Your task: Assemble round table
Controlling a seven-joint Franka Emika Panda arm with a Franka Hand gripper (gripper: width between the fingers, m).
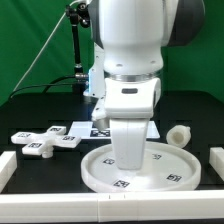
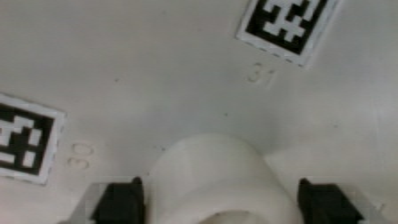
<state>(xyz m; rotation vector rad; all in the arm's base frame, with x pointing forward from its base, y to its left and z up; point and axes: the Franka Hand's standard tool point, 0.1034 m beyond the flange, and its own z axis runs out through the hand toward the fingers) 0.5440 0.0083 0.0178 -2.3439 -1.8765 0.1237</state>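
Observation:
The large rimmed round disc (image 1: 172, 172) lies flat near the table's front, rim up, with small tags on its face. My gripper (image 1: 128, 160) reaches straight down onto its middle. In the wrist view the disc's face (image 2: 178, 80) fills the picture, and a rounded white stub (image 2: 217, 175) rises between my black fingers (image 2: 121, 200). My gripper (image 2: 222, 200) is shut on that stub, which seems to be part of the disc. The short thick cylinder leg (image 1: 178, 134) lies on its side at the exterior view's right. The cross-shaped foot piece (image 1: 45, 141) lies at the exterior view's left.
The marker board (image 1: 85, 127) lies behind the disc, partly hidden by my arm. A plain white bar (image 1: 6, 166) stands at the exterior view's left edge and another (image 1: 215, 166) at the right edge. A black stand with cables (image 1: 76, 60) rises at the back.

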